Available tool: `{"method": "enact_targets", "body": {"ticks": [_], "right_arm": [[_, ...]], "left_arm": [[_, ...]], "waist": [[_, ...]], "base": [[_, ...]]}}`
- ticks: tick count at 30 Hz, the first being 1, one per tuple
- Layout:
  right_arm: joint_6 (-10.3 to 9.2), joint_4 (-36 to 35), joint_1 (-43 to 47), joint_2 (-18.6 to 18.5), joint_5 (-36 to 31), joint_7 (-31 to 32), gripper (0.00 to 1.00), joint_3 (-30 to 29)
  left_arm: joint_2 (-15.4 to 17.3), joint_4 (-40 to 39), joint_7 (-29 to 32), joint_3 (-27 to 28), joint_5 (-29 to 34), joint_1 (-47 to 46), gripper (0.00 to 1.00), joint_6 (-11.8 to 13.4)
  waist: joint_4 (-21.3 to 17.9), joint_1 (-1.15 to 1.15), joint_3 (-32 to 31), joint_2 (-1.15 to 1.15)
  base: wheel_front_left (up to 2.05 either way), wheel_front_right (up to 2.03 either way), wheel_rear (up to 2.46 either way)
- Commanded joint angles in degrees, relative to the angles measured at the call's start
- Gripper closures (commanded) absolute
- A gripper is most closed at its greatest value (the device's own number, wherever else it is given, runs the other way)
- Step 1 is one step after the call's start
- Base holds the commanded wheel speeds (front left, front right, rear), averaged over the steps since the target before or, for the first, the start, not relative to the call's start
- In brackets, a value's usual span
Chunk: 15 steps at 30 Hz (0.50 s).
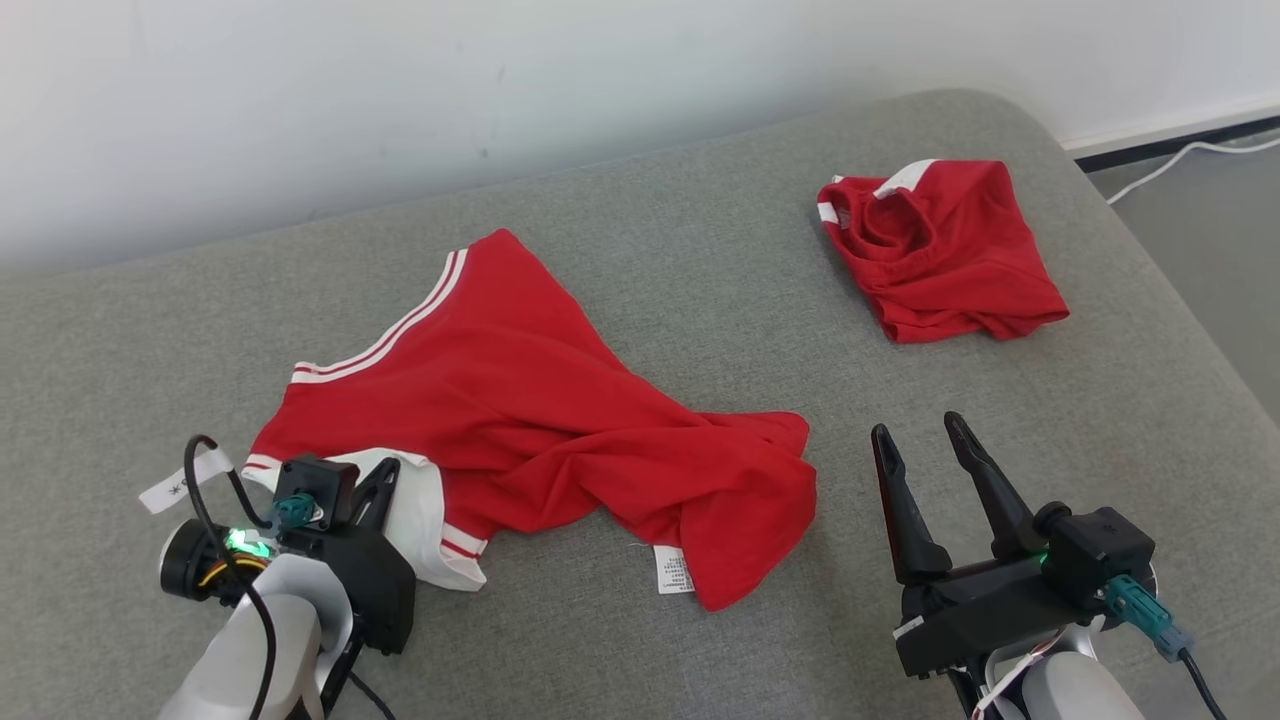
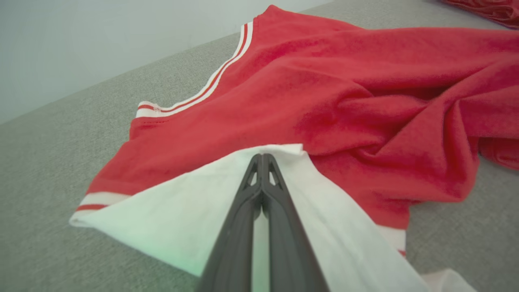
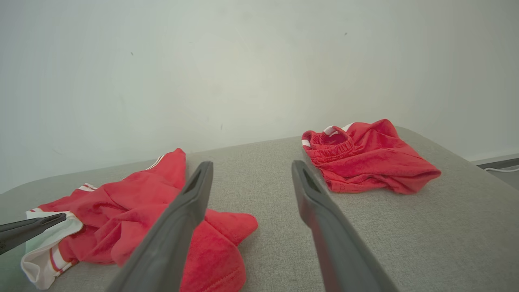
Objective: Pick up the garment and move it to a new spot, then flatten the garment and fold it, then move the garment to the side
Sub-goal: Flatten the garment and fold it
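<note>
Garment: red garment (image 1: 520,400) with white-striped trim, crumpled, on the left half of the grey cushion (image 1: 700,250), toward its front edge.
White panel: white panel (image 2: 194,202) at the garment's front-left end, lying on the cushion.
My left gripper: left gripper (image 2: 262,156) fingers pressed together on the white panel.
My right gripper: right gripper (image 1: 930,440) fingers spread, holding nothing, apart from the garment's right end.
Second piece: folded red piece (image 1: 940,250) near the far right corner.
Step in hand: I judge it the pick-up; open the left gripper, close it on the cloth, and steer clear of the folded piece.
</note>
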Motion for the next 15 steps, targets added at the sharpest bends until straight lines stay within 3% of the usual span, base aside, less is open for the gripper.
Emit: {"method": "enact_targets", "body": {"ticks": [1,5,6,7,11,15], "right_arm": [[0.01,0.07,0.11,-0.05,-0.09,-0.10,0.00,-0.02],[0.01,0.19,0.13,-0.09,-0.09,-0.10,0.00,0.16],[0.01,0.20,0.14,-0.09,-0.08,-0.10,0.00,0.17],[0.01,0.19,0.13,-0.10,-0.06,-0.10,0.00,0.26],[0.01,0.19,-0.13,-0.59,0.56,-0.10,0.00,0.37],[0.01,0.13,-0.19,-0.80,0.44,-0.10,0.00,0.25]], "left_arm": [[0.01,-0.20,-0.24,0.06,0.21,0.94,1.00,0.04],[-0.07,-0.86,-0.24,0.17,0.81,1.16,1.00,0.20],[-0.02,-1.36,-0.24,0.19,1.11,1.06,0.77,0.36],[0.09,-1.56,-0.24,0.35,1.19,1.12,0.00,0.38],[1.16,-0.69,-0.24,1.63,0.47,0.46,0.00,0.58],[3.46,0.62,-0.25,2.77,-0.48,-2.23,0.00,-1.07]], "waist": [[0.42,0.00,-0.21,0.00],[0.88,0.00,-0.43,0.00],[0.94,0.00,-0.46,0.00],[0.95,0.00,-0.49,0.00],[0.59,0.00,-0.36,0.00],[0.21,0.00,0.17,0.00]], "base": [[0.00,0.00,0.00],[0.00,0.00,0.00],[0.00,0.00,0.00],[0.00,0.00,0.00],[0.00,0.00,0.00],[0.00,0.00,0.00]]}}
